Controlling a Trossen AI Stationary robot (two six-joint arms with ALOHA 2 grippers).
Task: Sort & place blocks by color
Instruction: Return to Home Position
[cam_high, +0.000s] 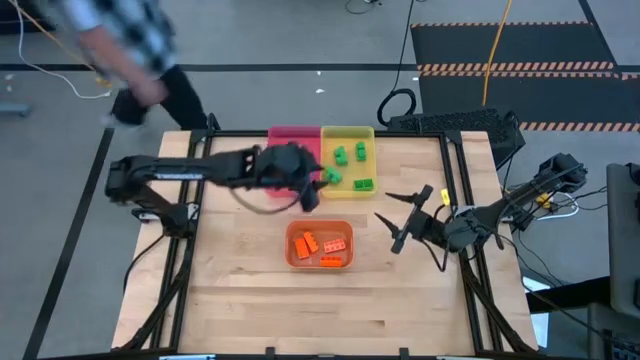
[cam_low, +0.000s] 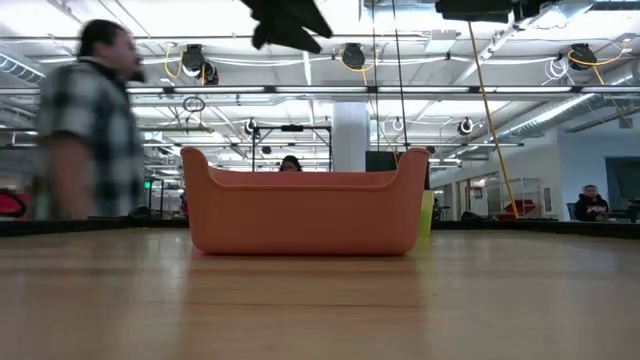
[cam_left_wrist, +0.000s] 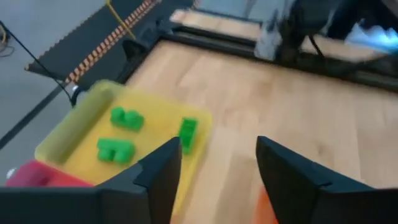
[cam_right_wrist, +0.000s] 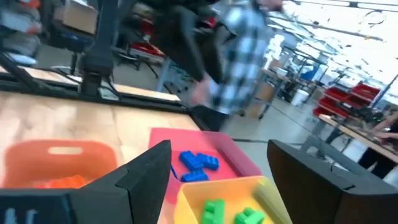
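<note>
Green blocks (cam_high: 340, 155) lie in the yellow tray (cam_high: 350, 132) at the far middle of the table. Blue blocks (cam_right_wrist: 198, 165) lie in the pink tray (cam_high: 290, 135) on its left. Orange blocks (cam_high: 322, 245) lie in the orange tray (cam_high: 292, 250) at the table's middle. My left gripper (cam_high: 308, 192) hangs open above the near right corner of the pink tray, and nothing shows between its fingers (cam_left_wrist: 217, 146). My right gripper (cam_high: 395, 220) stands open and empty above the table, right of the orange tray, pointing toward the trays (cam_right_wrist: 219, 149).
A person in a checked shirt (cam_high: 120, 50) passes behind the table's far left corner and also shows in the low view (cam_low: 90, 120). Bare wood lies along the near half of the table (cam_high: 320, 310). A black frame rail (cam_high: 460, 200) borders the table.
</note>
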